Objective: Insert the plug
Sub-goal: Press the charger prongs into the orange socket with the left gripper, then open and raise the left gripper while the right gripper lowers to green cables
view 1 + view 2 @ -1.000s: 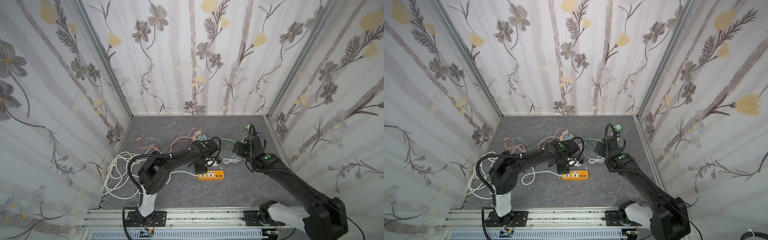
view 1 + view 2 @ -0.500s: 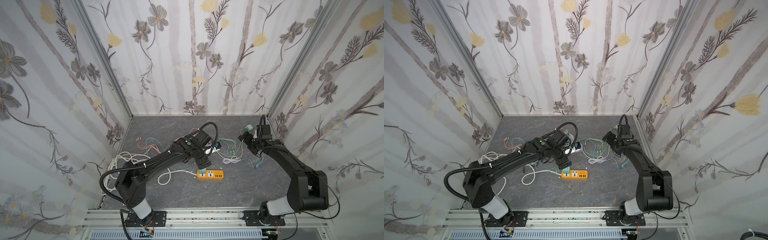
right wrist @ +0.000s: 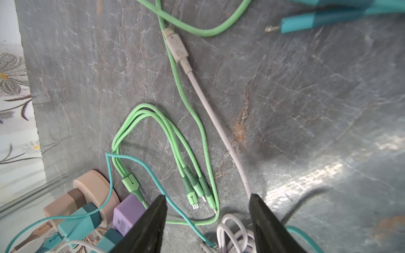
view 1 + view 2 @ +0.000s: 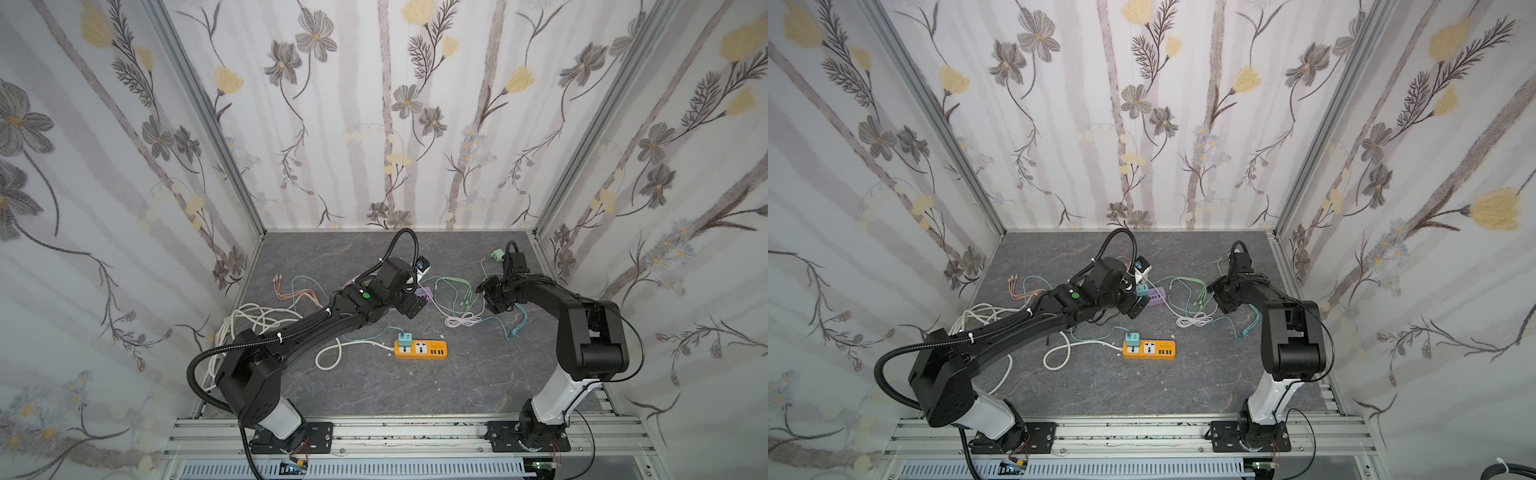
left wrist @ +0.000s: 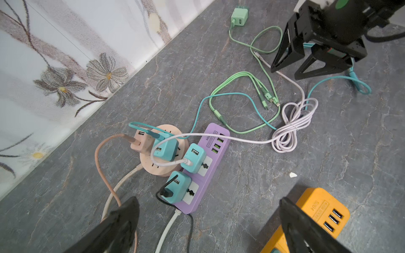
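An orange power strip [image 4: 430, 349] [image 4: 1158, 349] [image 5: 322, 210] lies mid-floor with a teal plug [image 4: 404, 338] [image 4: 1133, 338] seated in its left end. A loose green plug [image 4: 496, 254] [image 5: 240, 15] lies at the back right. My left gripper [image 4: 412, 309] [image 4: 1136, 305] [image 5: 208, 203] hangs open and empty, between the orange strip and a purple strip [image 5: 215, 162]. My right gripper [image 4: 492, 299] [image 4: 1223, 299] [image 3: 208, 197] is open over green cable ends [image 3: 197, 190], holding nothing.
The purple strip carries teal adapters [image 5: 194, 161]; beside it is a round peach socket [image 5: 157, 170] [image 3: 94, 186]. A white cable bundle [image 5: 291, 129] and teal and green leads cover the back right floor. A white cord coil [image 4: 257, 320] lies left. Walls enclose three sides.
My left gripper opened and drew back from the orange strip toward the purple one, uncovering the teal plug. The right gripper swung back and right, and its jaws narrowed.
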`<state>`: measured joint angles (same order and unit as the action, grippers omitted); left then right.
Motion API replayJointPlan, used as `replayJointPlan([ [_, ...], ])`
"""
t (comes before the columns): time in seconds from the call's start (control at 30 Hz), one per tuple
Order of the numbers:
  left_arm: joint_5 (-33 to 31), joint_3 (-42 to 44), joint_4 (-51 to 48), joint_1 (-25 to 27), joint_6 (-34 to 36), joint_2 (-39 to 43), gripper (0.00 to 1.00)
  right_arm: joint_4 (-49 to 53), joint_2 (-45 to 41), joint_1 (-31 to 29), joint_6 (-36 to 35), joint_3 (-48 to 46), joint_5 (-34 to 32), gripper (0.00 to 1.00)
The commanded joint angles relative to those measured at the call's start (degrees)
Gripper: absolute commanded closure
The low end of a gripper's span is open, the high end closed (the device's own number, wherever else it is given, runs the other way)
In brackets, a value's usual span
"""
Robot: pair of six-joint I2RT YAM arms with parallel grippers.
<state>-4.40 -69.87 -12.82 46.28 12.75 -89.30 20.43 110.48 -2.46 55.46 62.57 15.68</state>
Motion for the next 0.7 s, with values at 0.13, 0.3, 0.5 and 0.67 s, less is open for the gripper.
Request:
replayJointPlan([
  [0.13,-3.1,0.9,4.9,-0.2,-1.8,0.8,0.0,-2.8,1.9,-2.3,2.3,0.4,-0.3,0.58],
  [0.3,-4.2,2.2,5.1,-0.2,-1.6,1.4,0.0,-0.8,3.6,-3.1,4.6,0.3,-2.0,0.56],
  [0.5,-5.6,4.7,4.5,-0.2,-1.7,3.1,0.0,-2.8,5.6,-4.2,5.9,-0.5,-0.7,0.55],
  [0.67,-6.7,6.9,4.7,-0.4,-2.2,4.5,0.0,-2.7,8.5,-5.7,6.1,2.1,0.0,0.56],
])
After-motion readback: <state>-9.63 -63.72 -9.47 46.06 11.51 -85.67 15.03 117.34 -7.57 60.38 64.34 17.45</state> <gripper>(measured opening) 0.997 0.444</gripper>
